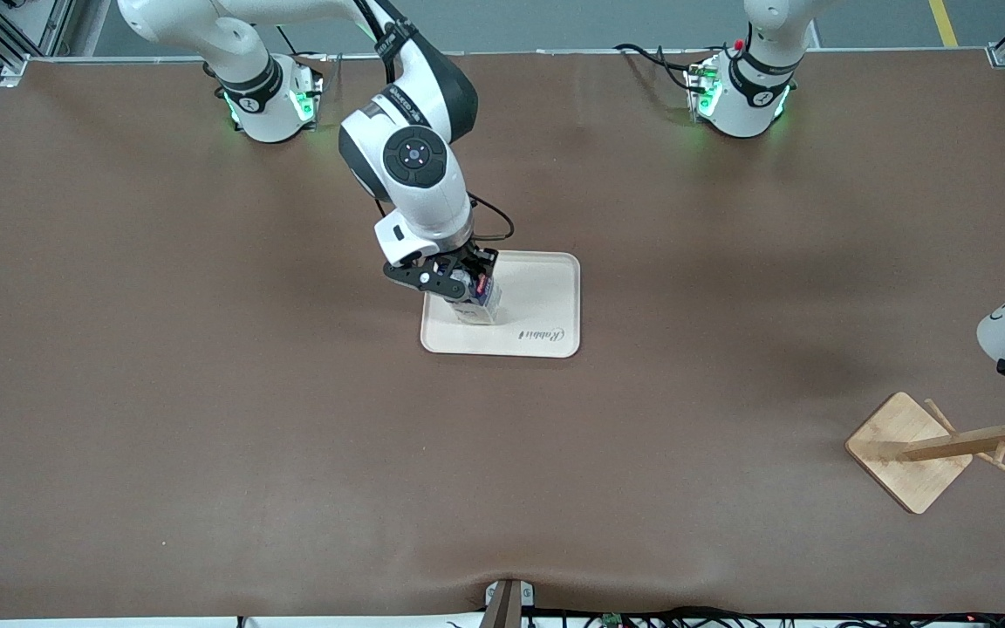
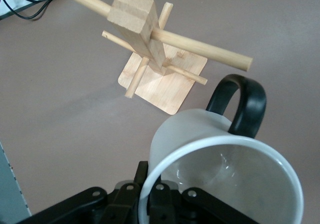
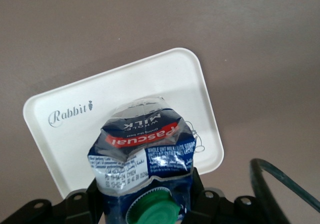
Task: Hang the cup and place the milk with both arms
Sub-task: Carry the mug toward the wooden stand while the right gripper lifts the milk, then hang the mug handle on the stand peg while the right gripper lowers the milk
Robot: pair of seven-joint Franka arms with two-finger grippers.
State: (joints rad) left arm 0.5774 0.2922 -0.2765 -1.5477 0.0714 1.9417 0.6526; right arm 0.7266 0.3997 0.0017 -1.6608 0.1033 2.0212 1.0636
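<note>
Right end effector (image 1: 468, 286): I see it closing on the milk (image 1: 478, 301), not yet gripping the carton near its capped top, over the tray (image 1: 546, 296) at mid-bench.
Milk: I read it as tilted, its base aimed down at the tray; from the front view the base looks at or just above the tray floor, and I cannot tell whether it touches.
Milk long axis: it runs from the green cap (image 3: 155, 211) by the fingers down toward the tray, leaning rather than plumb.
Tray: the cream tray lies flat on the bench (image 1: 206, 392), its printed edge nearer the front camera.
Left end effector (image 2: 150, 204): I see it clamped on the cup (image 2: 225, 179) at the rim, held in the air at the left arm's end of the bench; in the front view only the cup shows at the frame edge.
Cup: its black handle (image 2: 242, 106) points toward the rack (image 2: 150, 43), its mouth faces the wrist camera.
Rack: a wooden stand with 1 square base and crossed pegs; the long peg (image 2: 205, 48) has its free tip close to the handle, still apart from it.
Key relation: I judge the handle loop must line up with that peg's axis and slide along it.
Nearer arm: left for the rack, right for the tray.
Risk: I expect the handle could strike the peg tip.
</note>
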